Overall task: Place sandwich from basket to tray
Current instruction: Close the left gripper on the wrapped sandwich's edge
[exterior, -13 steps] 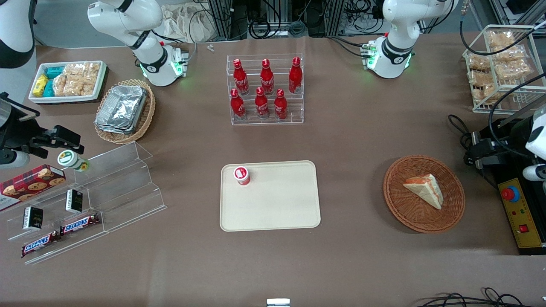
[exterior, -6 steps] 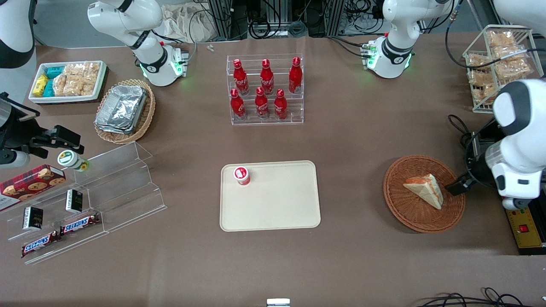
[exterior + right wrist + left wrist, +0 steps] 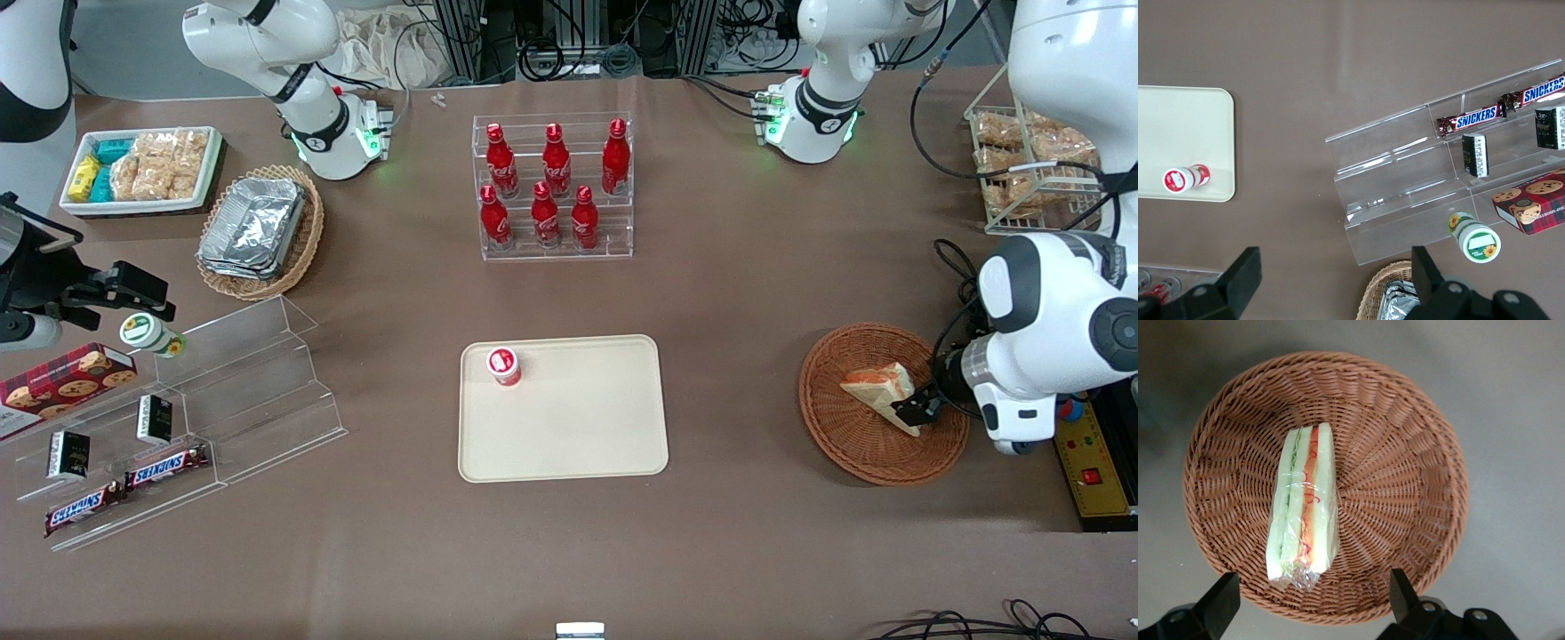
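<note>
One sandwich [image 3: 878,392] lies in the round woven basket [image 3: 845,444], well apart from the smooth cream tray [image 3: 587,427] bearing a red-capped cup [image 3: 503,365]; my gripper [image 3: 916,411] hovers above the basket. Wrist view: film-wrapped sandwich [image 3: 1303,503] on its edge in the wicker basket [image 3: 1405,487], my fingers [image 3: 1223,603] spread wide.

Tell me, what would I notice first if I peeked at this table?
Probably the six red bottles standing in a clear rack in the table's middle, farther from the front camera than the tray. Then the big white arm at the working arm's end, its gripper open over the sandwich lying in the round brown basket.
</note>
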Controlling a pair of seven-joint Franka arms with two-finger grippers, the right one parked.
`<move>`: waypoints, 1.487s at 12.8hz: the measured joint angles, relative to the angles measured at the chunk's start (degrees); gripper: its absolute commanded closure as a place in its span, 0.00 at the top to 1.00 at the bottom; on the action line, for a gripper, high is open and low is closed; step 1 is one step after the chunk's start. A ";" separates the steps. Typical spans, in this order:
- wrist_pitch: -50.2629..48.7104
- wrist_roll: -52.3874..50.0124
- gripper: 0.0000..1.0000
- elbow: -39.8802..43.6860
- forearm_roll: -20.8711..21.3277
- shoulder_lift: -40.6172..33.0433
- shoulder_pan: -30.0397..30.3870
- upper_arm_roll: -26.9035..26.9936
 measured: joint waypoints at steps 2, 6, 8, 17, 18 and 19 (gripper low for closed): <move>0.00 -0.07 1.00 -0.03 0.00 0.86 0.06 0.12; 0.31 -0.19 1.00 -0.62 0.01 2.55 0.09 0.36; 2.37 -0.23 1.00 -2.09 0.02 3.15 0.09 0.58; 9.43 -0.67 0.12 -6.49 0.60 5.50 0.09 0.95; 10.04 -1.27 0.00 -6.49 0.60 6.06 0.09 0.95; 10.51 -1.93 0.00 -6.47 0.61 6.32 0.08 0.92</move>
